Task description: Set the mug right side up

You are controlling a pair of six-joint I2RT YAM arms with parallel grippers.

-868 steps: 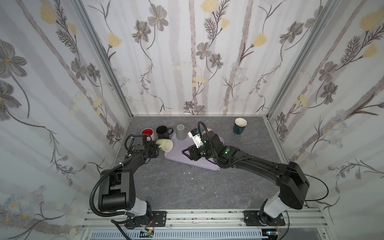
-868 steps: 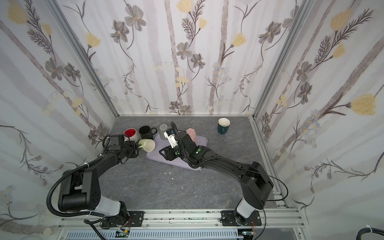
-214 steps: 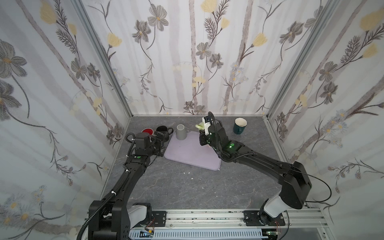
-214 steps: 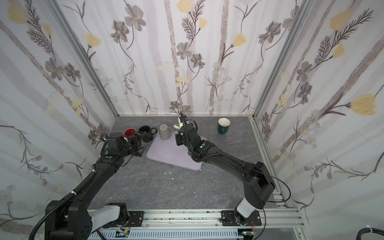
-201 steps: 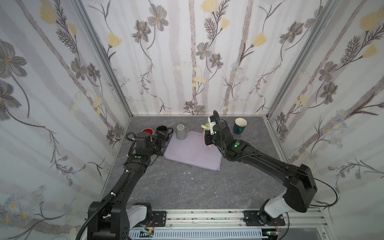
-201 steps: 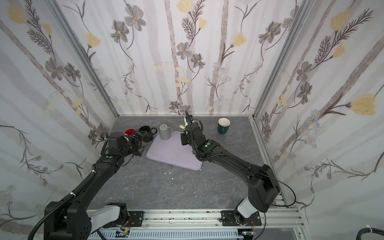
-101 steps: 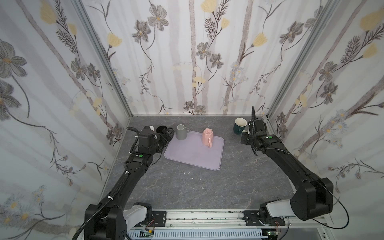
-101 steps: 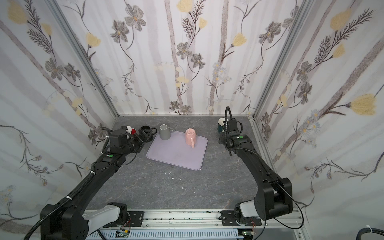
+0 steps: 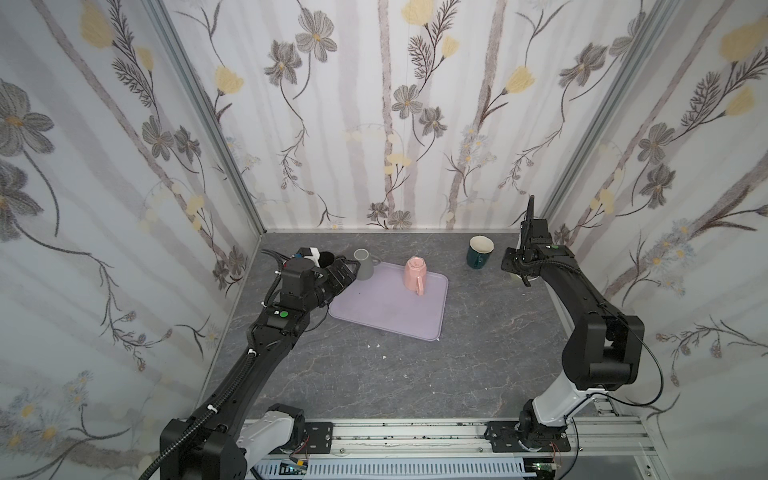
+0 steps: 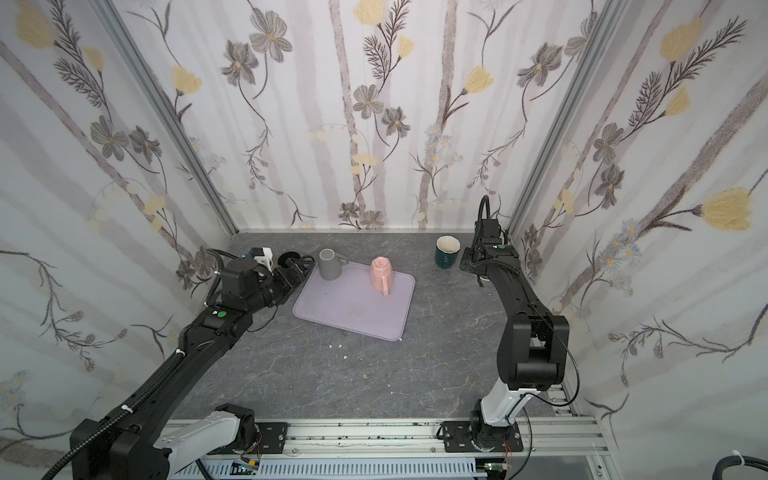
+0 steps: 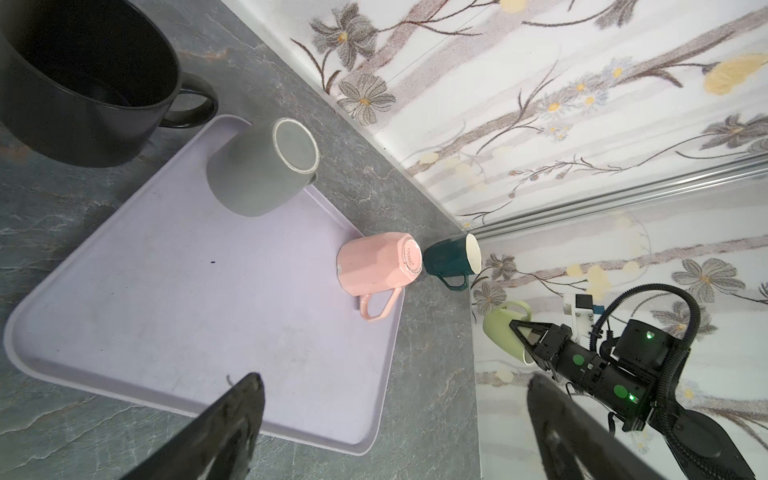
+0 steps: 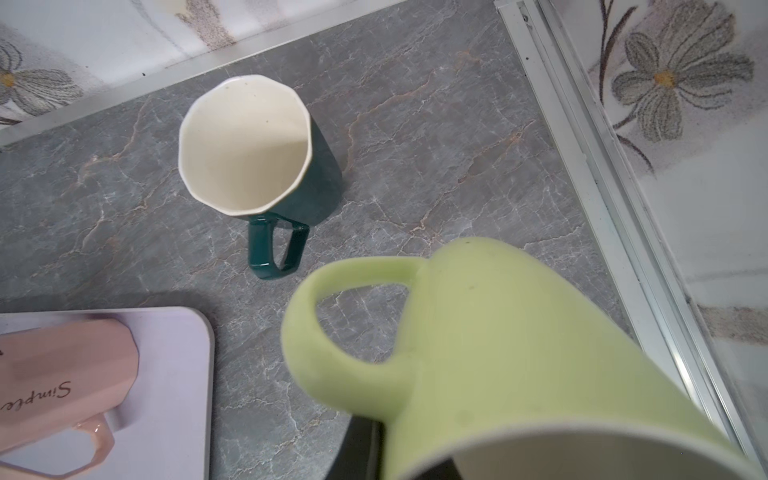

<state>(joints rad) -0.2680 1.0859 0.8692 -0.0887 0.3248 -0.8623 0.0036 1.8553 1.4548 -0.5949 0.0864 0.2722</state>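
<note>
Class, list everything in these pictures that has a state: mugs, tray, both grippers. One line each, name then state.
Lilac rectangular tray: flat on the table.
Grey ceramic mug: upside down on the tray.
Pink faceted mug: upside down on the tray.
Dark green mug: upright, empty.
Black mug: upright.
Light green mug: held in the air, tilted.
Left gripper: open, empty.
Right gripper: shut on the light green mug.

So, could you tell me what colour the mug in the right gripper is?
Light green; the mug shows best in the right wrist view.
</note>
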